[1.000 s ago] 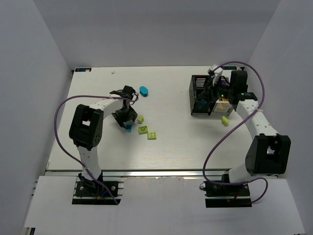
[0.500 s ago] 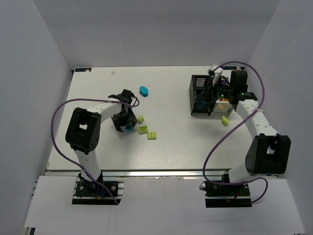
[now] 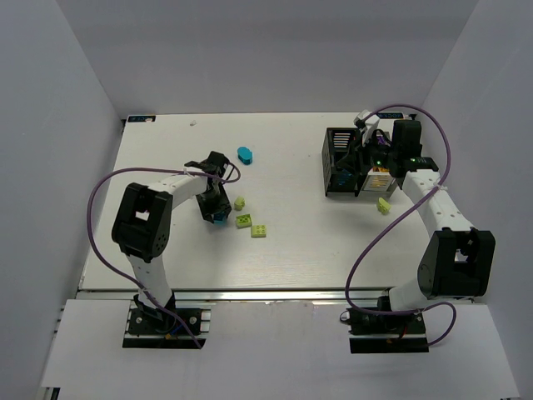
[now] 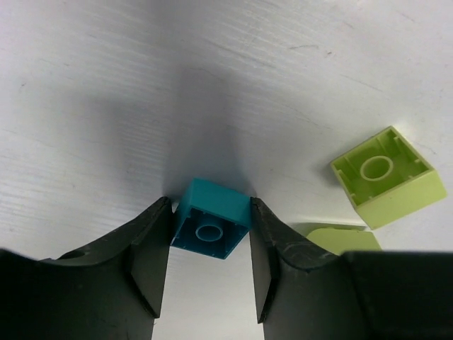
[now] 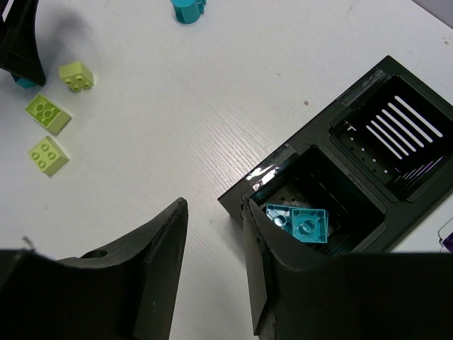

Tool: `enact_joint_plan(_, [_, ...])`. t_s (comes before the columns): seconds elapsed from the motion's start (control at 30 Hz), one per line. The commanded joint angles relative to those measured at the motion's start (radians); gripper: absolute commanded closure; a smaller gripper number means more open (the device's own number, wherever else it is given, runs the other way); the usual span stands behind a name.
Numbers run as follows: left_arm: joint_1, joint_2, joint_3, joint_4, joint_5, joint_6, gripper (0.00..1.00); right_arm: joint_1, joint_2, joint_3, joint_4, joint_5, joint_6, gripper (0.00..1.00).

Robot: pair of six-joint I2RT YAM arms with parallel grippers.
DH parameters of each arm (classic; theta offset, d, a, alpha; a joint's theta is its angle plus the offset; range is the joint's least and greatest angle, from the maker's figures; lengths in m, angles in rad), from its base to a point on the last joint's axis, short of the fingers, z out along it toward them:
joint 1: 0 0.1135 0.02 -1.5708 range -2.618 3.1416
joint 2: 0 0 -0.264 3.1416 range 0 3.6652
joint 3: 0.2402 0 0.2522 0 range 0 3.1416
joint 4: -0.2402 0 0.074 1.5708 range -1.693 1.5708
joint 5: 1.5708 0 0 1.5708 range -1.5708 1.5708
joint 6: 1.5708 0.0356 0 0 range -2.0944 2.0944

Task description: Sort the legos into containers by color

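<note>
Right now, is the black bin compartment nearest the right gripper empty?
No, two teal bricks lie side by side on the floor of that compartment of the black bin.

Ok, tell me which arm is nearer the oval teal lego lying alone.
Left. The left arm has its jaws on a square teal lego just near-left of the oval teal lego; the right arm hovers over the black bin, far right.
</note>
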Motion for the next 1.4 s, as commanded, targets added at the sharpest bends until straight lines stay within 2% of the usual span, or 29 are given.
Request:
enact_joint_plan(0.0, [-0.008, -0.004, 0.014, 0.041, 0.040, 0.002, 0.51, -0.004, -0.017, 0.005, -0.005, -0.024, 0.005, 0.57])
enact_joint_plan(0.03, [-0.008, -0.012, 0.013, 0.041, 0.043, 0.002, 0.61, -0.004, -0.018, 0.004, -0.006, -0.022, 0.003, 0.57])
enact_joint_plan(0.07, [-0.009, -0.019, 0.013, 0.041, 0.047, 0.000, 0.65, -0.004, -0.020, 0.005, -0.006, -0.024, 0.002, 0.57])
enact_joint_plan(0.2, [-0.017, -0.079, 0.014, 0.044, 0.075, 0.002, 0.74, -0.004, -0.022, 0.005, -0.023, -0.056, -0.011, 0.54])
enact_joint_plan(0.23, [-0.019, -0.113, 0.016, 0.050, 0.087, 0.002, 0.75, -0.004, -0.017, 0.010, -0.052, -0.079, -0.021, 0.46])
enact_joint_plan(0.33, [-0.029, -0.185, 0.016, 0.102, 0.170, -0.015, 0.77, 0.008, 0.006, 0.040, -0.133, -0.169, -0.069, 0.31])
enact_joint_plan(0.37, [-0.032, -0.200, 0.017, 0.119, 0.190, -0.042, 0.77, 0.016, 0.026, 0.053, -0.201, -0.179, -0.080, 0.20])
enact_joint_plan(0.43, [-0.039, -0.243, 0.014, 0.188, 0.257, -0.116, 0.77, 0.057, 0.044, 0.059, -0.236, -0.194, -0.057, 0.11])
enact_joint_plan(0.47, [-0.045, -0.256, 0.005, 0.220, 0.277, -0.145, 0.78, 0.071, 0.044, 0.050, -0.237, -0.202, -0.029, 0.11])
enact_joint_plan(0.53, [-0.051, -0.277, -0.009, 0.323, 0.328, -0.216, 0.79, 0.122, 0.023, -0.014, -0.179, -0.237, 0.131, 0.11])
enact_joint_plan(0.6, [-0.071, -0.291, -0.030, 0.439, 0.354, -0.331, 0.79, 0.181, -0.008, -0.073, -0.013, -0.208, 0.269, 0.11])
enact_joint_plan(0.63, [-0.077, -0.291, -0.035, 0.472, 0.373, -0.407, 0.79, 0.205, -0.044, -0.129, 0.053, -0.187, 0.417, 0.11])
enact_joint_plan(0.73, [-0.101, -0.286, -0.055, 0.601, 0.391, -0.547, 0.79, 0.287, -0.106, -0.189, 0.268, -0.087, 0.572, 0.11])
enact_joint_plan(0.87, [-0.126, -0.266, -0.052, 0.722, 0.408, -0.668, 0.79, 0.384, -0.103, -0.159, 0.319, 0.034, 0.607, 0.11])
enact_joint_plan(1.03, [-0.151, -0.198, 0.031, 0.754, 0.410, -0.713, 0.80, 0.401, -0.115, -0.131, 0.330, 0.148, 0.603, 0.22])
enact_joint_plan(1.13, [-0.170, -0.130, 0.121, 0.748, 0.419, -0.693, 0.80, 0.377, -0.175, -0.101, 0.284, 0.232, 0.438, 0.25])
enact_joint_plan(1.17, [-0.184, -0.110, 0.148, 0.756, 0.423, -0.684, 0.80, 0.327, -0.193, -0.091, 0.276, 0.232, 0.346, 0.28])
enact_joint_plan(1.2, [-0.193, -0.087, 0.175, 0.759, 0.437, -0.672, 0.80, 0.293, -0.213, -0.094, 0.274, 0.229, 0.330, 0.31])
enact_joint_plan(1.3, [-0.227, 0.013, 0.287, 0.821, 0.462, -0.629, 0.81, 0.119, -0.293, -0.137, 0.355, 0.211, 0.351, 0.62])
enact_joint_plan(1.33, [-0.236, 0.040, 0.313, 0.841, 0.486, -0.613, 0.81, 0.090, -0.320, -0.140, 0.362, 0.228, 0.345, 0.86])
enact_joint_plan(1.37, [-0.253, 0.098, 0.371, 0.877, 0.498, -0.604, 0.82, 0.047, -0.330, -0.140, 0.357, 0.241, 0.335, 0.96])
